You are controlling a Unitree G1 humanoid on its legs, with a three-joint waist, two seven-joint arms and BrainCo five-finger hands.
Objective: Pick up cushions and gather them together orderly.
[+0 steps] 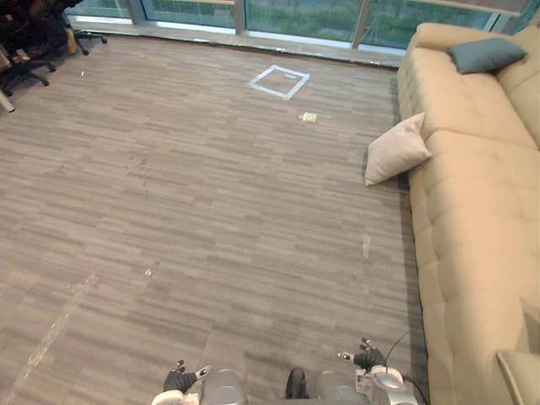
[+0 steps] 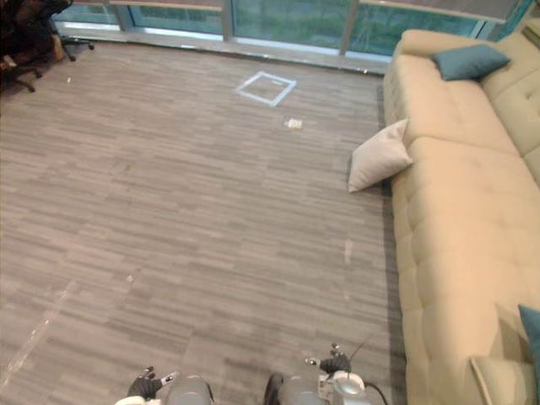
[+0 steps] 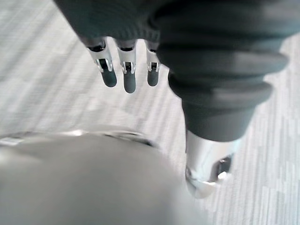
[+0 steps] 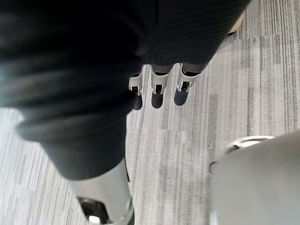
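A cream cushion [image 1: 396, 150] stands on the floor, leaning against the front of the long beige sofa [image 1: 472, 228]. A grey-blue cushion [image 1: 485, 54] lies on the sofa's far seat, and the corner of another blue cushion [image 2: 531, 331] shows at the sofa's near end. My left hand [image 1: 179, 381] hangs low at the bottom edge, far from every cushion. In its wrist view its fingers [image 3: 126, 70] are straight and hold nothing. My right hand [image 1: 369, 358] hangs near the sofa's front. Its fingers [image 4: 159, 86] are relaxed over bare floor.
A wide grey striped floor lies ahead. A white tape square [image 1: 279, 81] and a small white scrap [image 1: 310, 117] mark it near the far windows. Black office chairs [image 1: 34, 42] stand at the far left. A beige armrest [image 1: 519, 371] shows at the lower right.
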